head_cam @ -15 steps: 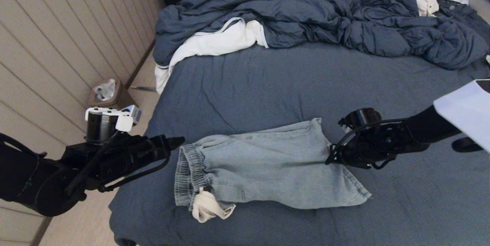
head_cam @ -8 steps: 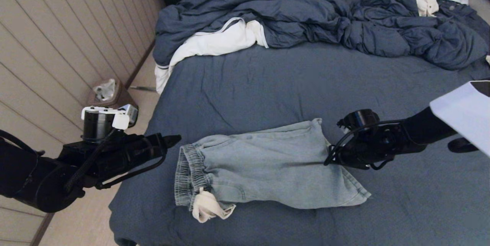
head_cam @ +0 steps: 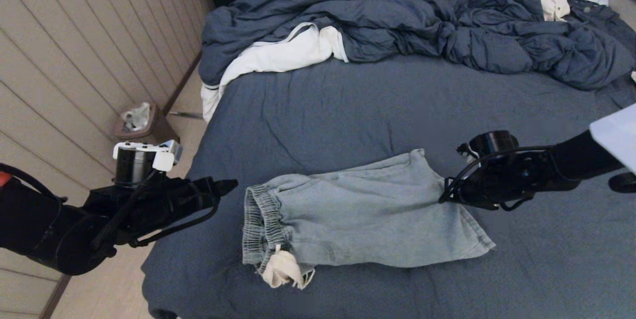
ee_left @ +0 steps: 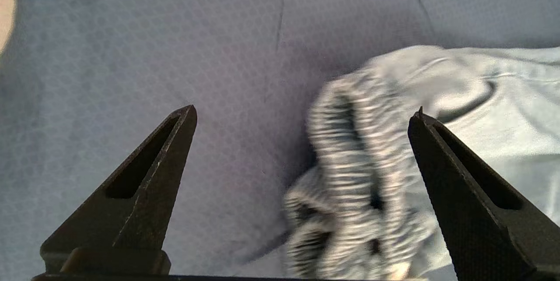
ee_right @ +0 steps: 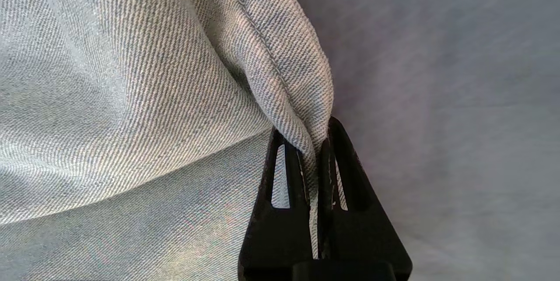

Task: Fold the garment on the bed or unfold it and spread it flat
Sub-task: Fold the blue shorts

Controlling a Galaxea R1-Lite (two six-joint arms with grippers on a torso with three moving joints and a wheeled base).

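The pale blue denim shorts (head_cam: 362, 219) lie folded lengthwise on the slate-blue bed (head_cam: 348, 105), gathered waistband (head_cam: 261, 227) at the left, leg hems at the right, a white pocket lining (head_cam: 282, 270) sticking out at the near waist corner. My right gripper (head_cam: 443, 199) is shut on the hem edge (ee_right: 306, 132) of the shorts, the denim pinched between its fingers (ee_right: 280, 184). My left gripper (head_cam: 231, 186) hangs open just left of the waistband (ee_left: 350, 176), not touching it; the sheet shows between its fingers (ee_left: 144, 184).
A bulky dark blue duvet (head_cam: 422, 26) is heaped along the far side of the bed. A white garment with dark trim (head_cam: 268, 58) hangs off the far left corner. A small bin (head_cam: 139, 122) stands on the floor by the wall.
My right gripper has pulled the shorts to the right by the hem; the waistband has slid away from my left gripper, which has barely moved.
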